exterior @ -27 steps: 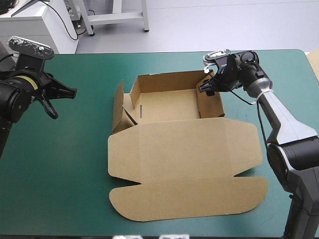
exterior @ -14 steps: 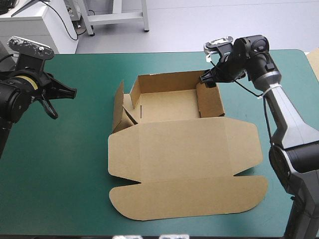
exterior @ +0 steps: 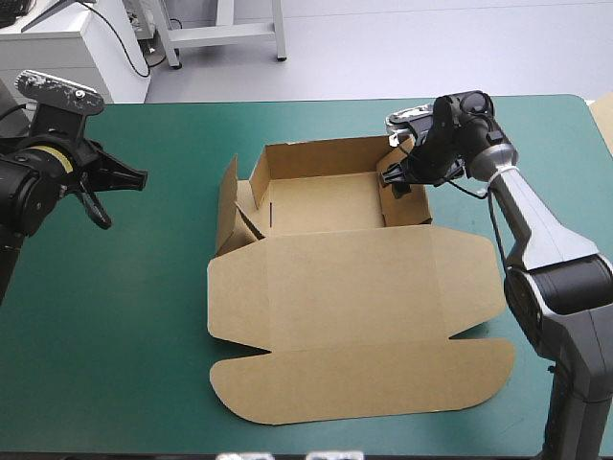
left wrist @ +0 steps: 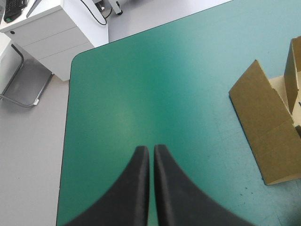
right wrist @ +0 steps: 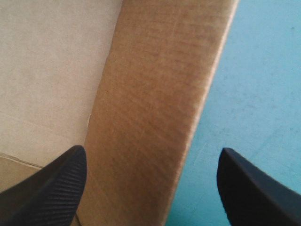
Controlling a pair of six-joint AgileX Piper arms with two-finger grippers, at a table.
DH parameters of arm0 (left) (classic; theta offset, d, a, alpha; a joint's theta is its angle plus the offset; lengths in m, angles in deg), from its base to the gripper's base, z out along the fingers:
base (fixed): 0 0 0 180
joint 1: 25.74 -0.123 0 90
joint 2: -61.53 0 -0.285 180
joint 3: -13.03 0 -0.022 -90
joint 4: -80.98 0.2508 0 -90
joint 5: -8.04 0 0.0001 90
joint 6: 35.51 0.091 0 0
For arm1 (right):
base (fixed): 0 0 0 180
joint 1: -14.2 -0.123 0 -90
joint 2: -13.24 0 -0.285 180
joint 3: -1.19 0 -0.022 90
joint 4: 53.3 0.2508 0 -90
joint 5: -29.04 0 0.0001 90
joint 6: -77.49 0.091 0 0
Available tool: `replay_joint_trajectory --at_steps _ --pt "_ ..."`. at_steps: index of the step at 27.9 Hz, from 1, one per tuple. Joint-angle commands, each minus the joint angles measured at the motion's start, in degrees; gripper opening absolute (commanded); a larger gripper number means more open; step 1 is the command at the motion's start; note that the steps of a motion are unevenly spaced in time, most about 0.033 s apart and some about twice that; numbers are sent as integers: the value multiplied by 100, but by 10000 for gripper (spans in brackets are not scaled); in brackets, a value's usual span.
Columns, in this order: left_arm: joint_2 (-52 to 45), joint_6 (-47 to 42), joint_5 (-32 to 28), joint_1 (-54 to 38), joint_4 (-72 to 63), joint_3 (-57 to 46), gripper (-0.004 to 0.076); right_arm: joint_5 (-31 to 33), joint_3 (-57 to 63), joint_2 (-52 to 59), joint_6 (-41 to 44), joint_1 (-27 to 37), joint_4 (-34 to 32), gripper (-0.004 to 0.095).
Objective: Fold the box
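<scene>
Surface: table under a plain teal-green cover (exterior: pixel 124 316), flat and unwrinkled, with rounded far corners. Beyond the far edge lies a pale grey floor (exterior: pixel 402 43), and a white drawer cabinet (left wrist: pixel 44 35) stands off the far left corner.

Task item: the cut sheet of brown board forming the box (exterior: pixel 354 307) sits at the table's middle. Its far part is raised into an open tray. The lid and its rounded front flap lie flat on the cover toward the near edge. At the tray's left side a loose flap (left wrist: pixel 263 136) stands tilted outward, not tucked.

Left gripper (exterior: pixel 142 176): held above the table's left side, well apart from the box. Its black fingers are closed together with only a hairline gap, holding nothing (left wrist: pixel 149 149).

Right gripper (exterior: pixel 397 177): at the middle of the tray's right wall, fingers spread wide (right wrist: pixel 153 149). The tray's right wall (right wrist: pixel 160 94) stands between them, one finger over the tray floor, the other over the cover outside. Contact with the wall cannot be determined.
</scene>
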Motion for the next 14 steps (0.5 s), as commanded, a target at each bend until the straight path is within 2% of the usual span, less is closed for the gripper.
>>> replay_joint_trajectory --at_steps 1,4,6,10,12,13,14 --pt "-169 -42 -296 -7 99 126 12 -39 -140 225 -13 25 14 713" --pt "-169 -42 -296 -7 121 116 12 -39 -140 108 -13 25 4 700" --pt "-169 -42 -281 -7 153 75 12 -56 -152 58 -13 25 4 626" --pt "-169 -42 -246 -7 138 75 11 -99 -160 25 -13 25 4 346" --pt "-169 -42 -246 -7 138 75 12 -99 -160 1 -13 25 -18 180" --pt "-169 -42 -229 -7 138 75 12 -99 -160 2 -13 25 -18 47" --pt "-169 -42 -217 -7 127 75 12 -99 -160 2 -26 25 -18 -20"
